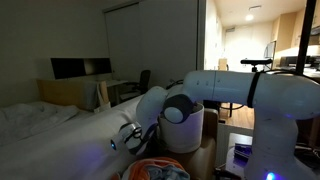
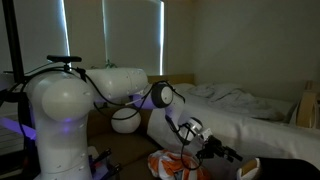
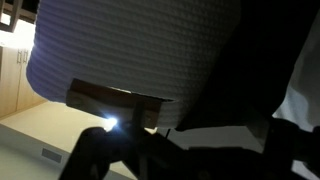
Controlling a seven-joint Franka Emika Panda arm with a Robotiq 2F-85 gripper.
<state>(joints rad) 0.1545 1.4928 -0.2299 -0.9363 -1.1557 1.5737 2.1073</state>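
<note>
The room is dim. My gripper (image 1: 128, 140) hangs low beside the bed, just above a crumpled orange and white cloth (image 1: 155, 170); both also show in an exterior view, the gripper (image 2: 216, 149) and the cloth (image 2: 175, 165). In the wrist view the fingers are dark shapes at the bottom, set apart (image 3: 190, 160), with nothing seen between them. Close in front of them is a white woven surface (image 3: 130, 50) with a wooden piece (image 3: 120, 100) under it.
A bed with white sheets (image 1: 40, 122) (image 2: 240, 105) runs alongside the arm. A white cylindrical bin (image 1: 186, 130) stands by the arm. A desk with dark monitors (image 1: 80, 68) and a chair (image 1: 142, 82) stand at the far wall. A dark object (image 2: 285, 170) lies low nearby.
</note>
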